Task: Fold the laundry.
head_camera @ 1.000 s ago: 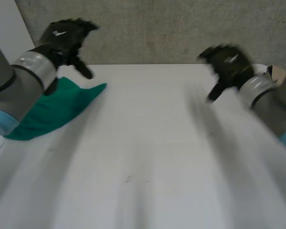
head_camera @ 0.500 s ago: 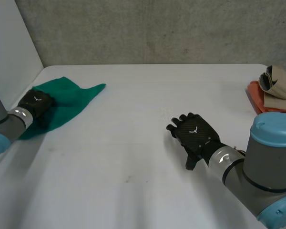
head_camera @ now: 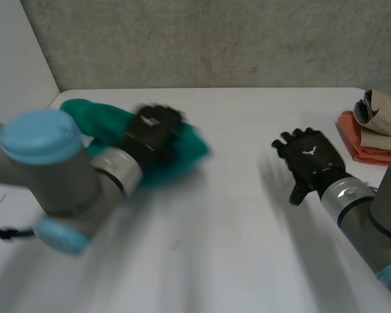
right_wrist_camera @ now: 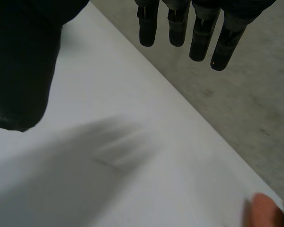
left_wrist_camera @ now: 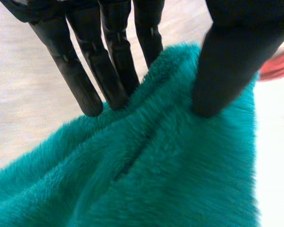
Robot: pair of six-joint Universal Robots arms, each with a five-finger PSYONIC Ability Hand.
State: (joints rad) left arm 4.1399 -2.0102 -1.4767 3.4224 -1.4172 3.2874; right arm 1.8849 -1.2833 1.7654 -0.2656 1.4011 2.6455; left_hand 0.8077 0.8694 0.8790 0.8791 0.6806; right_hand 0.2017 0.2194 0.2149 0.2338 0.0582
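Observation:
A green fleece cloth hangs bunched from my left hand over the white table at the back left. It stretches toward the middle. My left hand holds the cloth's right part above the table. In the left wrist view the fingers and thumb pinch a raised ridge of the cloth between them. My right hand hovers right of the middle with straight, spread fingers and holds nothing. The right wrist view shows that hand's fingers apart from the thumb over bare table.
A folded beige cloth rests on a folded orange cloth at the table's right edge. A white wall panel stands at the left and a grey concrete wall runs behind the table.
My left hand has closed on the green cloth and swept right with it, bringing it toward the middle. My right hand has moved right and toward the back.

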